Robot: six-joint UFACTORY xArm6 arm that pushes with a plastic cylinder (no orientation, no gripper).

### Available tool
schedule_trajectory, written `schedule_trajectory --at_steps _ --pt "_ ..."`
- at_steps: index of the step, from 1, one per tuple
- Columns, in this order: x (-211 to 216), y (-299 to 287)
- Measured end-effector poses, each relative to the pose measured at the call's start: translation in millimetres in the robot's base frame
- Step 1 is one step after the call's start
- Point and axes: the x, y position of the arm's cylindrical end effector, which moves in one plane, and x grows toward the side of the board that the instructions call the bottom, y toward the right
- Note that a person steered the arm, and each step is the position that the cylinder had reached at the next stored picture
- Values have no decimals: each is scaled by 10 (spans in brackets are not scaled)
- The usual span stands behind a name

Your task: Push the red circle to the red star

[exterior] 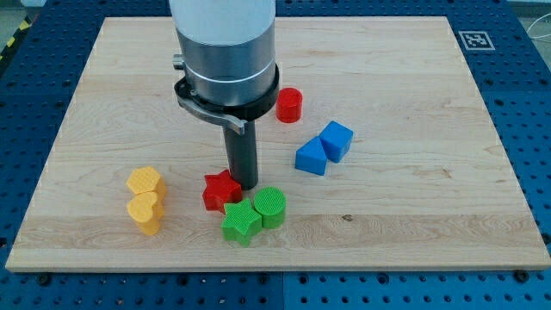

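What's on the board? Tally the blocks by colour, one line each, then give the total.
Red: 2, the red circle and the red star
Blue: 2, the blue cube and the blue triangular block
Green: 2, the green star and the green circle
Yellow: 2, the upper yellow block and the yellow heart
Total: 8
My tip sits right beside the red star.

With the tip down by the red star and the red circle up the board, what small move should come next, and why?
Probably swing my tip up past the red circle to its top-right side. The tip now sits beside the red star, with the circle further up and to the view's right, so a push must start behind it.
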Motion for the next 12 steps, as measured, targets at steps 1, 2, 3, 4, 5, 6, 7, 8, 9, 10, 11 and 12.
schedule_trajectory --at_steps 1,2,3,4,5,6,7,8,9,10,11,12 --pt "-198 -56" --pt "-415 -95" --pt "-645 -95" --pt "-900 -95" --pt "-1177 -54" --pt "-1267 74" --pt "-1277 323" --pt "-1306 432" --pt "-1474 445" --pt "-1704 399" --pt "-1755 570" --pt "-1749 820"
